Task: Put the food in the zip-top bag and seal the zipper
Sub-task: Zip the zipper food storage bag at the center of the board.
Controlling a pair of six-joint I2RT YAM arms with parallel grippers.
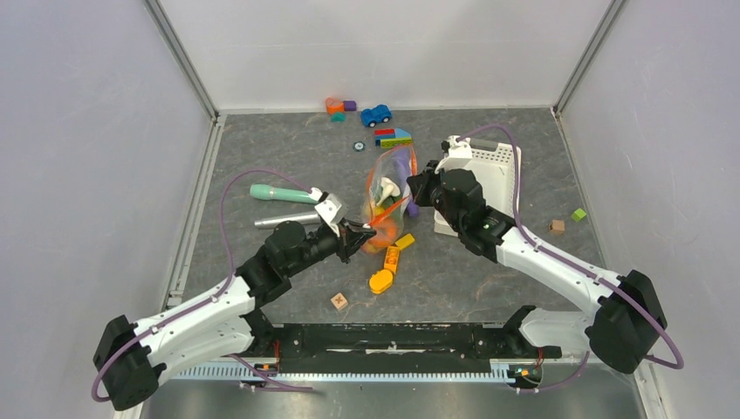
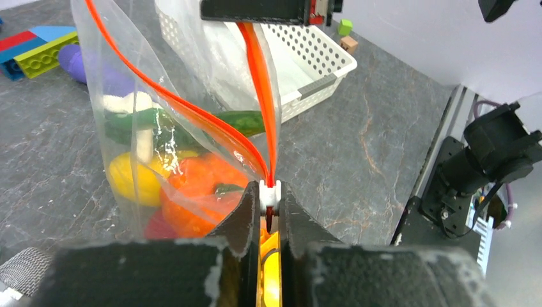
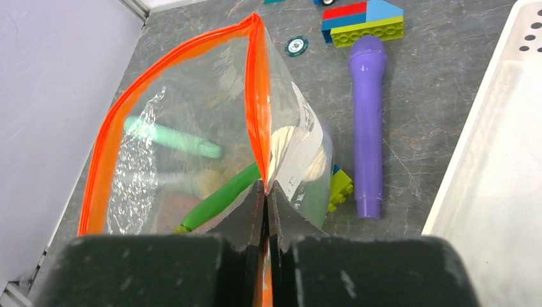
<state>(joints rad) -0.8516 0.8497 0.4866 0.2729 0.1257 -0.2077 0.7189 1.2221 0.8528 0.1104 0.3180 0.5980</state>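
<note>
The left gripper (image 2: 270,214) is pinched on the near end of the zipper (image 2: 261,96), at its white slider (image 2: 270,194). Beyond it the zip-top bag (image 2: 121,89) hangs mid-table with its mouth gaping. An orange pumpkin (image 2: 204,185), yellow squash (image 2: 131,179) and cucumber (image 2: 240,121) sit inside. The right gripper (image 3: 265,192) clamps the zipper's right lip partway along. The film looks soft, slippery and light, so the stiffer strip is probably the only place to hold it.

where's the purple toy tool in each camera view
top external: purple tool at centre, against the right side of the bag.
left wrist: purple tool upper left, partly behind the bag.
right wrist: purple tool right of centre, beside the bag.
shared landmark: red-blue-lime block stack by its head.
</note>
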